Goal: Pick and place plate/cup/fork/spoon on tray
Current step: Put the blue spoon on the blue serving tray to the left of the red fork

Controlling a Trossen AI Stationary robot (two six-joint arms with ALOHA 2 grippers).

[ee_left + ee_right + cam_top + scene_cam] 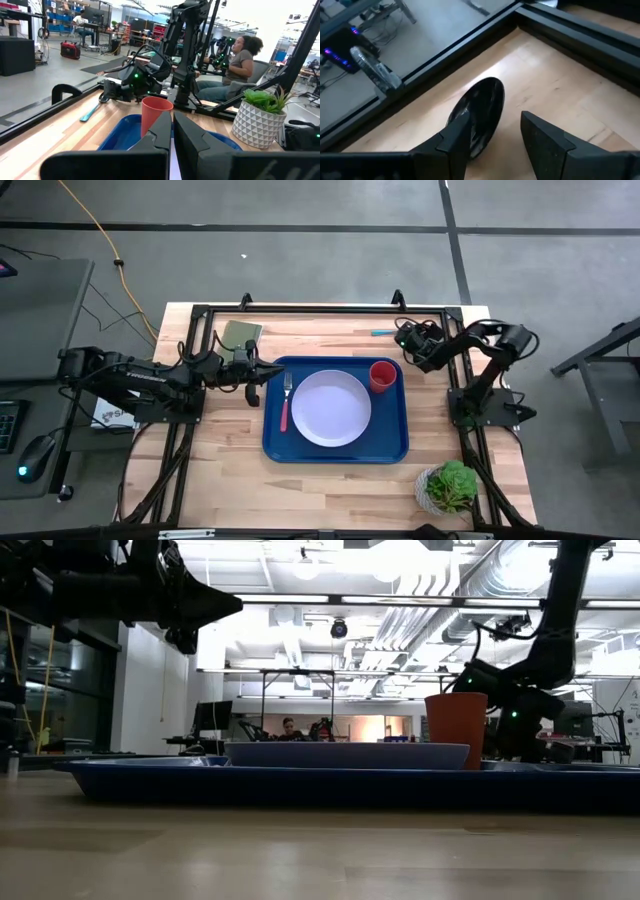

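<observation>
The blue tray (395, 442) lies mid-table. On it are the pale plate (330, 408), the red cup (382, 375) at its far right corner, and the pink-handled fork (285, 412) along its left side. The teal-handled spoon (383, 332) lies on the table beyond the tray. My right gripper (403, 340) is open, low at the spoon's bowl end; the dark bowl (480, 112) shows just ahead of its fingers. My left gripper (265, 370) is shut and empty, raised over the tray's far left corner. My right gripper stands open at the spoon's bowl (482, 105), coming from the table's right and slanting down. One finger (452, 142) overlaps the bowl's edge. I cannot tell whether it touches. The spoon's handle (90, 112) lies on the table.
An olive-green pad (241, 335) lies at the far left of the table. A potted plant (448, 485) stands at the near right corner. The black frame rail (320, 308) runs along the far edge. A person (240, 55) sits beyond the table.
</observation>
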